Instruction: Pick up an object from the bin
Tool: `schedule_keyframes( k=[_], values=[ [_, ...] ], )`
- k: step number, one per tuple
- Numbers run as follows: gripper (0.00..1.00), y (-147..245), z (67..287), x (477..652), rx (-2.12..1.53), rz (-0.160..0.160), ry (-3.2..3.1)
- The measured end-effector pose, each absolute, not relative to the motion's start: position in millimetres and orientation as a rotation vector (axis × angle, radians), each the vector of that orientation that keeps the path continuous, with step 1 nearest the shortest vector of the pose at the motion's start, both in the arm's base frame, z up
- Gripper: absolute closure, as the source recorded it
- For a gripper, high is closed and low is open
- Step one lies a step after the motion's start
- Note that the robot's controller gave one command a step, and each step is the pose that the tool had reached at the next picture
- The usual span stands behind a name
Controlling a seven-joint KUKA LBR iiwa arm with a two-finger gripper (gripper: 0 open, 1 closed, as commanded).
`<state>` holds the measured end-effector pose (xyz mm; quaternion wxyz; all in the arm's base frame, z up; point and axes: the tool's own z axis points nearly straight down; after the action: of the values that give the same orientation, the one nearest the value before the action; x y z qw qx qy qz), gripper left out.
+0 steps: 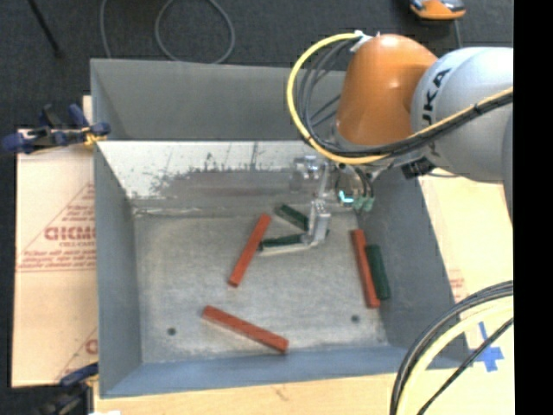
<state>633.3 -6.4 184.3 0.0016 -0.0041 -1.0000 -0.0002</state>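
My gripper (318, 225) hangs low over the back middle of the bin, under the orange wrist cover. One silver finger reaches down to a dark green bar (280, 244) lying flat on the floor, and a second dark green bar (292, 215) lies just behind it, against the finger. A red bar (249, 249) slants just left of them. Nothing shows between the fingers.
Along the right wall lie a red bar (364, 267) and a dark green bar (377, 271) side by side. Another red bar (244, 329) rests near the front wall. The arm enters from the right, with yellow and black cables looped over the back wall.
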Motion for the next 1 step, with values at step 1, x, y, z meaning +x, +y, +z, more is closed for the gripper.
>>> schedule_keyframes(
  k=[1],
  values=[
    [0.0,2.5,65.7,598.0,-0.151,-0.002,-3.133]
  ],
)
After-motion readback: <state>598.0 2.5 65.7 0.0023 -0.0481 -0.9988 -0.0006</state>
